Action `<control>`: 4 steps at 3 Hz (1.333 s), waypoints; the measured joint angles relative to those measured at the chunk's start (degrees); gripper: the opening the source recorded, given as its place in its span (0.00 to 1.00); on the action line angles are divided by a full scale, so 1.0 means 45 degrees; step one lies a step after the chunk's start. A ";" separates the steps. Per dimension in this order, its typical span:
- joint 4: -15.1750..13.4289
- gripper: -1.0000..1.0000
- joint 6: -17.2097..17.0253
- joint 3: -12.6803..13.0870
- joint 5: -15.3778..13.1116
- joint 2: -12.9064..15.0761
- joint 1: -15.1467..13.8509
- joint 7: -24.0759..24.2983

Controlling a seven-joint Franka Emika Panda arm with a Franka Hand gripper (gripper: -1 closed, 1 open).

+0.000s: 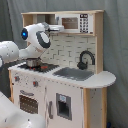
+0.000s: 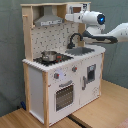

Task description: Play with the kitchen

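Observation:
The kitchen (image 1: 65,95) (image 2: 50,75) is a white and light-wood toy unit with a grey hood (image 2: 47,20) and a black faucet (image 1: 85,59) (image 2: 75,40) over a sink (image 1: 75,73) (image 2: 81,50). A small metal pot (image 1: 32,63) (image 2: 49,55) stands on the stove. The oven door (image 1: 28,102) (image 2: 64,95) is closed. My gripper (image 1: 56,27) (image 2: 69,18) is held high under the top shelf, beside the hood and well above the pot and the sink. It touches the microwave door at its handle.
A microwave panel (image 1: 75,22) sits in the upper shelf just past the gripper. The white arm (image 1: 12,50) (image 2: 112,32) reaches in over the counter. A wooden table (image 2: 105,107) carries the kitchen, and a dark curtain hangs behind it.

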 joint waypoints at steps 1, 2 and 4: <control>-0.0146 1.00 -0.0002 0.0055 -0.0001 -0.0021 0.0001 -0.0029; -0.0146 0.00 -0.0002 0.0055 -0.0001 -0.0021 0.0001 -0.0036; -0.1463 0.00 0.0863 -0.0988 0.0019 0.0163 0.1720 -0.0207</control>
